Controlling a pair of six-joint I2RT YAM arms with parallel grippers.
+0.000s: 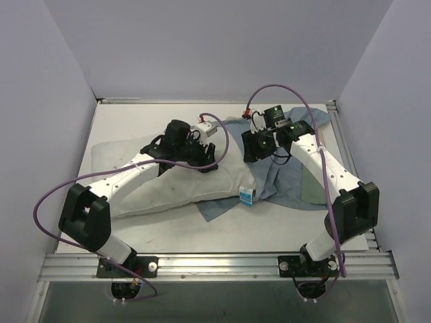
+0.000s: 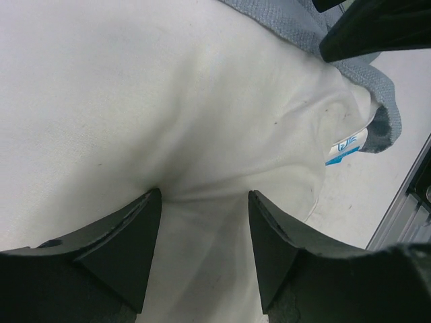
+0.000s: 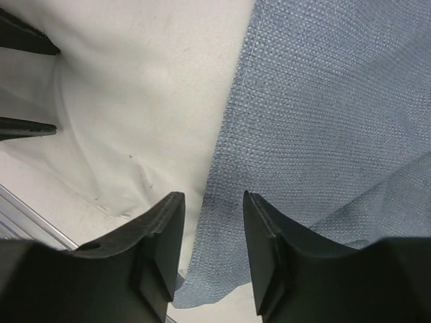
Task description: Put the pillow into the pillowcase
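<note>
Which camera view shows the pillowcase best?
The top external view: it shows most of the pillowcase spread out at one end of the pillow. The right wrist view shows only a large stretch of it; the left wrist view only a corner.

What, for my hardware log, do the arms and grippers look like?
Left arm and right arm: white links, black joints, a purple cable looping along each. Left gripper and right gripper: black, wedge-shaped fingers.
</note>
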